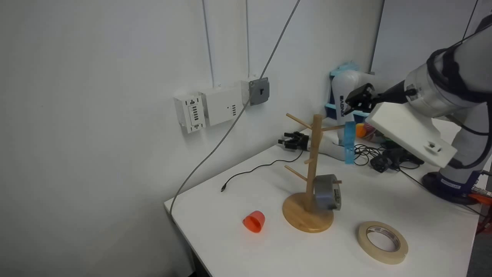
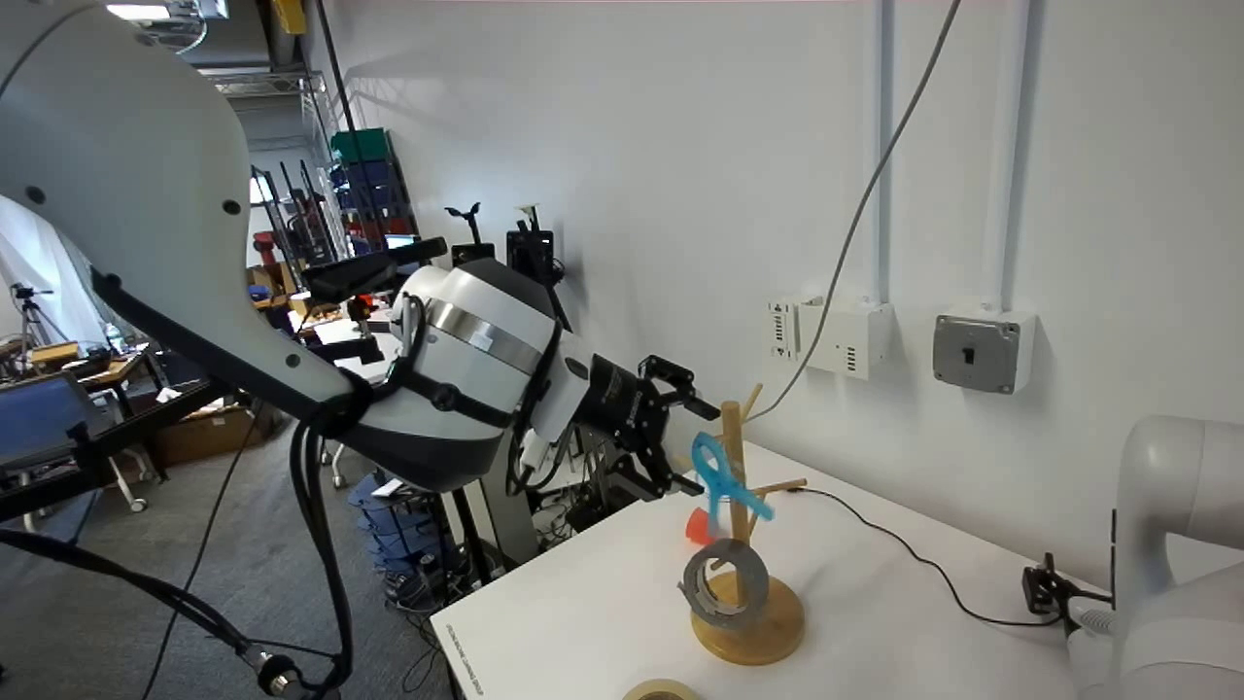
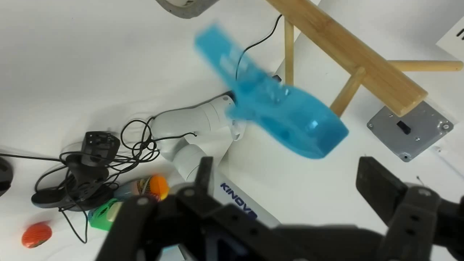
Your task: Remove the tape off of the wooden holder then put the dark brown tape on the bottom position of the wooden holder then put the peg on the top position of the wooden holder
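The wooden holder (image 1: 313, 165) stands upright on the table, also in the other views (image 2: 736, 437) (image 3: 344, 47). The light blue peg (image 1: 349, 142) hangs on a top arm of the holder, also seen here (image 2: 719, 476); it looks blurred in the wrist view (image 3: 290, 112). The dark brown tape (image 1: 324, 194) hangs on a lower arm just over the base (image 2: 754, 583); its edge shows in the wrist view (image 3: 188, 11). The beige tape (image 1: 378, 256) lies flat on the table, partly cut off in an exterior view (image 2: 661, 688). My gripper (image 2: 705, 449) is open and empty near the peg, apart from it (image 1: 349, 105) (image 3: 284, 170).
An orange cup (image 1: 253, 222) lies on the table beside the holder's base. A second white robot arm (image 2: 1166, 583) and tangled black cables (image 1: 369, 154) lie behind. A thin black cable (image 1: 261, 166) runs along the wall side. Wall boxes (image 1: 221, 104) are on the wall.
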You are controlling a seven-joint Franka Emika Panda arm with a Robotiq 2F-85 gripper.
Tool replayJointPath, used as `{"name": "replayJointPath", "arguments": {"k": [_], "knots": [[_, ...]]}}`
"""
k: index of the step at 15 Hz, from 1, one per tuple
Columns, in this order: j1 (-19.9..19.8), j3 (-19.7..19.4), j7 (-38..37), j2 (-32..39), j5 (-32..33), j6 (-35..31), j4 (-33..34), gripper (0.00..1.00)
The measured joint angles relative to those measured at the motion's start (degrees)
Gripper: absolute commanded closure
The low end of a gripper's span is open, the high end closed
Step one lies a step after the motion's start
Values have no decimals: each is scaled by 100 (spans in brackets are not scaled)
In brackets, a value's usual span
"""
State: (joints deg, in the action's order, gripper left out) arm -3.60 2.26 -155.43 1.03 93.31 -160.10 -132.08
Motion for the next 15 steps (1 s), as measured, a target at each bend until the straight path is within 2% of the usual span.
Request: {"name": "replayJointPath", "arguments": {"k": [8, 15], "knots": [[-7, -11, 30, 41, -45, 12, -6, 0], [-48, -111, 316, -237, -539, 45, -62, 0]]}}
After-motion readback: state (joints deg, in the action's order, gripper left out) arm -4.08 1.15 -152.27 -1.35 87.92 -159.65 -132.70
